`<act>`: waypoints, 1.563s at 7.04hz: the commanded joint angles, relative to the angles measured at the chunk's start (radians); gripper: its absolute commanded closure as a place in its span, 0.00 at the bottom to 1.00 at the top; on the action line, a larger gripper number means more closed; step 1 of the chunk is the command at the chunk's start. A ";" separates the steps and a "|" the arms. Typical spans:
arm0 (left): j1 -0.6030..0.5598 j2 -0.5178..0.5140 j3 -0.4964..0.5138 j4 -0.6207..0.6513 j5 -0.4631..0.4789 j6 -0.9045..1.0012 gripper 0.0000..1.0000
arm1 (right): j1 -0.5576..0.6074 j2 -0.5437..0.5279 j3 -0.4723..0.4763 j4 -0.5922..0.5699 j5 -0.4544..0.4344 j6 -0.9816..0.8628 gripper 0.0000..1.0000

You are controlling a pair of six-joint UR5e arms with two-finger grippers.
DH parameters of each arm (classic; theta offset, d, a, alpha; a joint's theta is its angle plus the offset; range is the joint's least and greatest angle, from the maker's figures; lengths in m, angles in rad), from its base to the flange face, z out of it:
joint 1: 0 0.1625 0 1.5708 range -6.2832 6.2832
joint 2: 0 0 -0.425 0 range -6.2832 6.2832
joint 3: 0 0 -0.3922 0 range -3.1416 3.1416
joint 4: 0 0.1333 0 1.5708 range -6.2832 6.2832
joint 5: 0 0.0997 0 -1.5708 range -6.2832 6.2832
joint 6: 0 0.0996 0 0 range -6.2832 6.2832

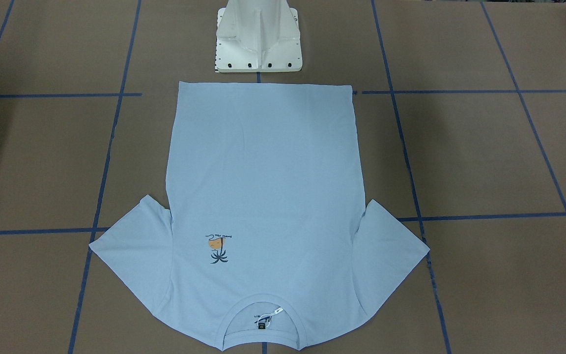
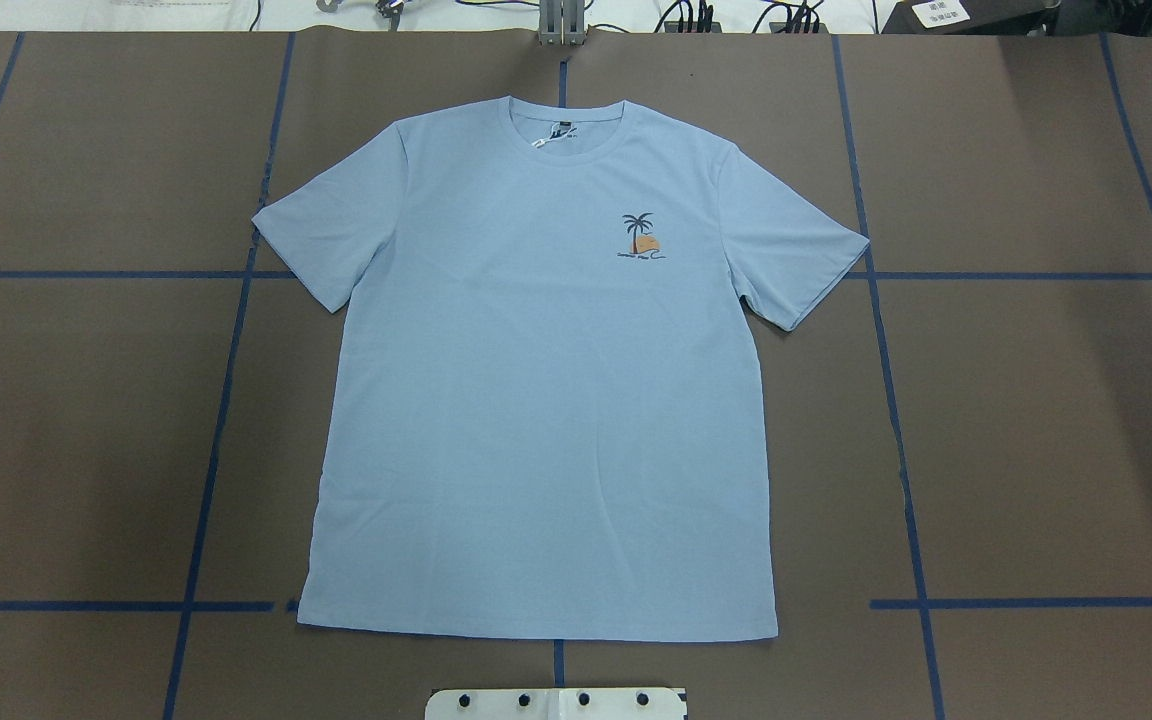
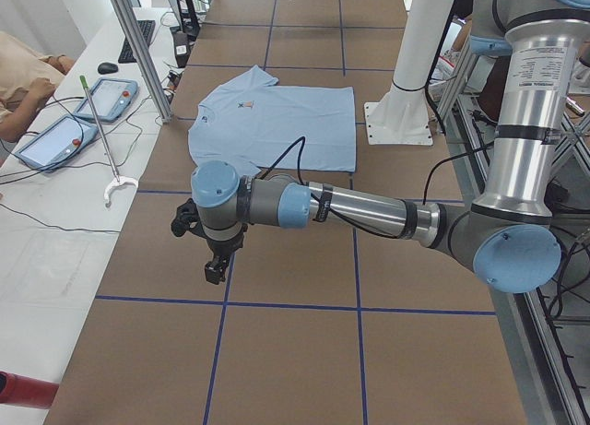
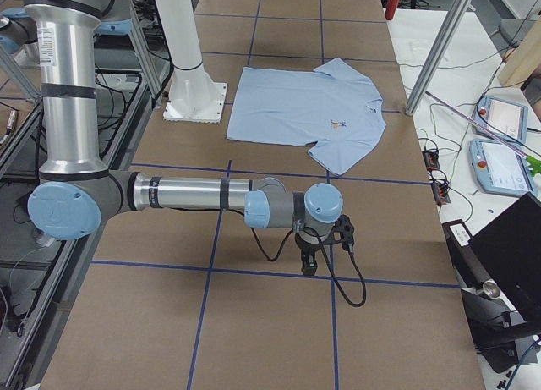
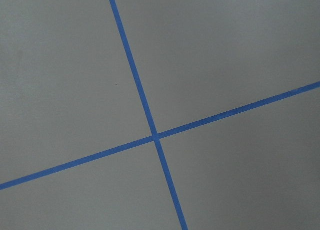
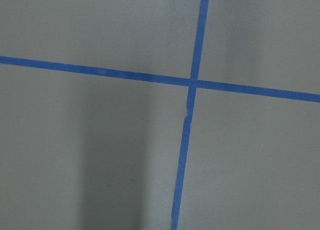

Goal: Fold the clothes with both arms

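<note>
- Light blue T-shirt (image 2: 536,400) lies flat, unfolded, print up, sleeves spread — collar far from the robot, hem near.
- Left arm (image 3: 369,211) and right arm (image 4: 186,193) stretch out low — each well apart from it.

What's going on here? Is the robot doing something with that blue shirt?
Nothing is touching the shirt right now. The light blue T-shirt lies spread flat on the table, print side up, with no fold in it. The robot's two arms are out to either side: the left gripper and the right gripper each hang over bare table, away from the cloth. The folding has not started.
</note>
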 commanded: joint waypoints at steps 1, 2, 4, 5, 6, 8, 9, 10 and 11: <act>0.000 -0.002 -0.008 0.006 -0.002 -0.002 0.00 | -0.001 0.013 -0.004 -0.001 -0.001 -0.001 0.00; 0.002 0.000 -0.056 0.032 0.003 -0.005 0.00 | -0.001 0.014 -0.002 0.000 0.001 -0.005 0.00; 0.003 0.027 -0.107 0.030 0.030 -0.005 0.00 | -0.014 -0.010 0.000 0.199 -0.008 -0.001 0.00; 0.003 0.063 -0.136 0.017 0.021 0.002 0.00 | -0.060 -0.004 -0.032 0.315 -0.010 0.011 0.00; 0.002 0.101 -0.208 0.015 0.000 0.001 0.00 | -0.121 0.020 -0.037 0.362 -0.013 0.137 0.00; 0.006 0.101 -0.259 0.011 -0.078 -0.002 0.00 | -0.282 0.095 -0.043 0.454 -0.123 0.340 0.00; 0.006 0.133 -0.349 0.024 -0.139 -0.011 0.00 | -0.374 0.182 -0.084 0.506 -0.181 0.587 0.00; 0.006 0.184 -0.397 0.015 -0.190 -0.012 0.00 | -0.456 0.264 -0.135 0.544 -0.252 0.796 0.00; 0.006 0.186 -0.408 0.012 -0.209 -0.013 0.00 | -0.517 0.333 -0.181 0.573 -0.316 0.918 0.00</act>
